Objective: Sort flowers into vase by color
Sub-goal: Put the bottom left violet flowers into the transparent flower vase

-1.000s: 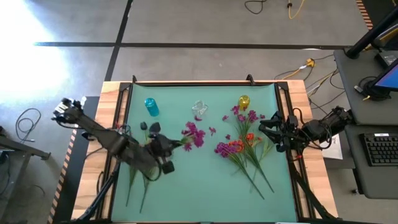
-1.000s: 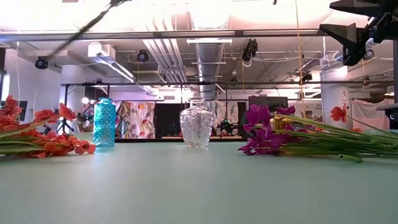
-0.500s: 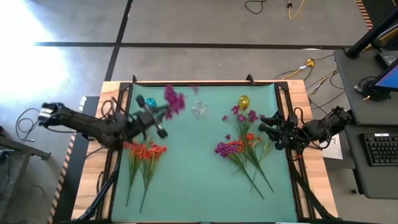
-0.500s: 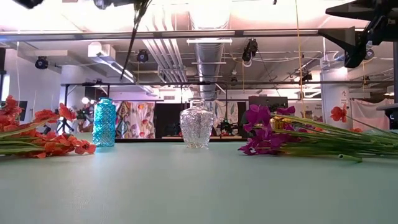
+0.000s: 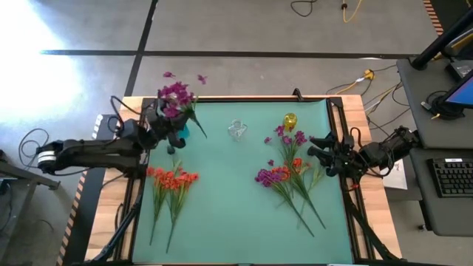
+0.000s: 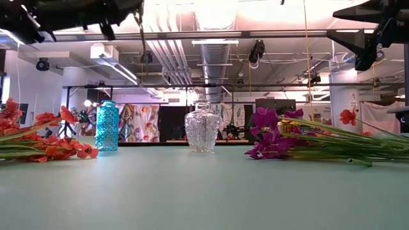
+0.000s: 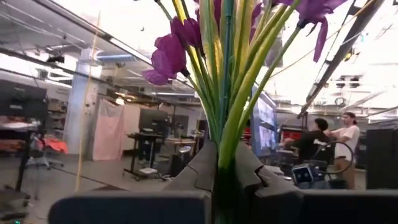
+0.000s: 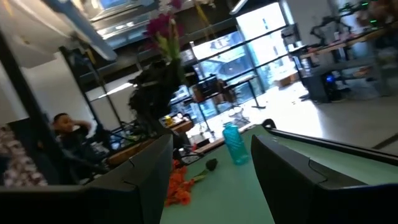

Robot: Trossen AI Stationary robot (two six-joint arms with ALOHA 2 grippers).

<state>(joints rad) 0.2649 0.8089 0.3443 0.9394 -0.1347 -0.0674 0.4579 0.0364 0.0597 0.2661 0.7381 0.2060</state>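
A green-matted wooden table stands on grey floor. The left claw, clamped on magenta-purple long-stemmed flowers, is above the blue textured vase; the right claw waits open at the right edge.

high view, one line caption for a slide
Left tool holds purple flowers upright above the blue vase.

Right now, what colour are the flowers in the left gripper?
Magenta-purple flowers on green stems, clamped in the left gripper; clearest in the left wrist view.
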